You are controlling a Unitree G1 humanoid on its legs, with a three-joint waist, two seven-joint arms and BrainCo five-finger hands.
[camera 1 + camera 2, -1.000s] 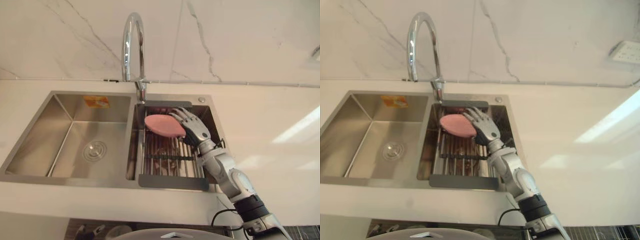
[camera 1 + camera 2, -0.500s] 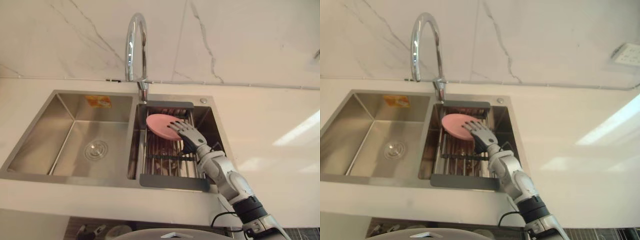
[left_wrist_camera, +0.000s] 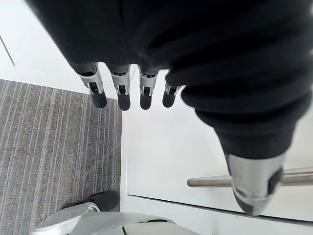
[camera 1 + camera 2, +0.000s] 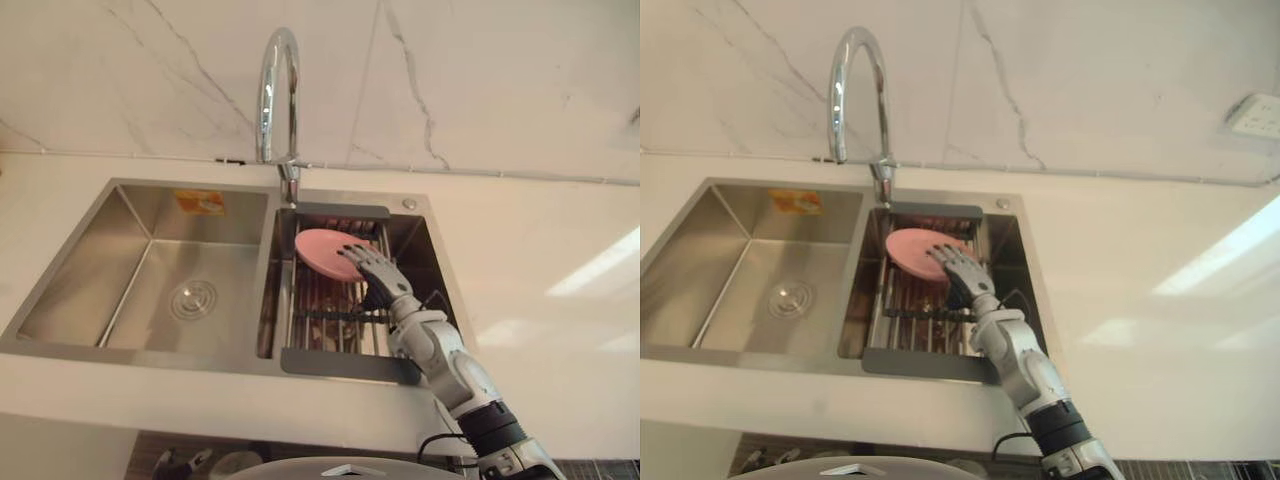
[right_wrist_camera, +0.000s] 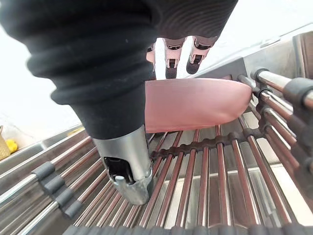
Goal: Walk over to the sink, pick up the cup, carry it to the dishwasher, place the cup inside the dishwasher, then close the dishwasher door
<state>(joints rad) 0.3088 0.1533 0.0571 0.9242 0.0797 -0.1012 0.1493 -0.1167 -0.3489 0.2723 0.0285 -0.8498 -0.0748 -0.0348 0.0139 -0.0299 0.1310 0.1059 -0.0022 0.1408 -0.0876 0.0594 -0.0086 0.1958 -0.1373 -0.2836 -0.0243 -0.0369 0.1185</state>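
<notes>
A pink cup (image 4: 322, 250) lies on the metal drying rack (image 4: 330, 322) in the right basin of the steel sink (image 4: 150, 352). My right hand (image 4: 380, 278) reaches down into that basin, open. Its straight fingers (image 5: 171, 55) lie over the cup's (image 5: 195, 104) right end, and the thumb (image 5: 128, 169) hangs apart from them above the rack bars. I cannot tell whether the fingers touch the cup. My left hand (image 3: 120, 94) hangs open beside a white cabinet front, holding nothing.
A tall chrome faucet (image 4: 276, 92) stands behind the divider between the basins. The left basin (image 4: 190, 298) holds just a drain. White counter surrounds the sink, with a marble wall behind. A bar handle (image 3: 210, 182) crosses the cabinet front near my left hand.
My right hand has sunk lower into the right basin and its fingers now overlap the cup's right end. The cup still lies on the rack. The camera has shifted slightly.
</notes>
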